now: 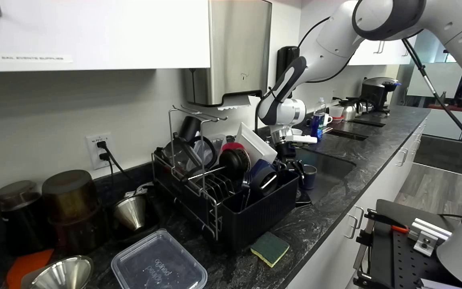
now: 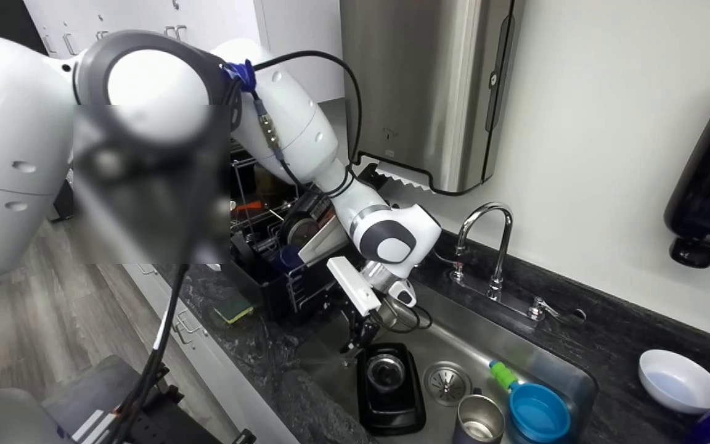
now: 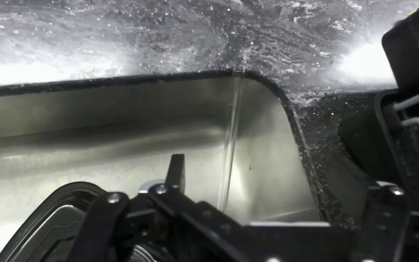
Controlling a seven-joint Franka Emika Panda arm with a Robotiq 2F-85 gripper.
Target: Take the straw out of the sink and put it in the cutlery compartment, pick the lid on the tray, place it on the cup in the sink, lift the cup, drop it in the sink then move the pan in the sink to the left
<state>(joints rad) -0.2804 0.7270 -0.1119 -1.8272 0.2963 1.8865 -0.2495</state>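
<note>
Just beyond the gripper (image 3: pixel 269 173), the straw (image 3: pixel 230 145) leans in the sink (image 3: pixel 86 109).

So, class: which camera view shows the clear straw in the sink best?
The wrist view: there the clear straw looks large, a pale slanting line against the steel of the sink, though its lower end seems hidden. In both exterior views I cannot make it out.

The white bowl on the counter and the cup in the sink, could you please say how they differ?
The white bowl stands on the counter, the cup in the sink. The bowl is white inside, the cup metallic. The bowl looks wide and shallow, the cup narrower and deeper. Both are open at the top.
</note>
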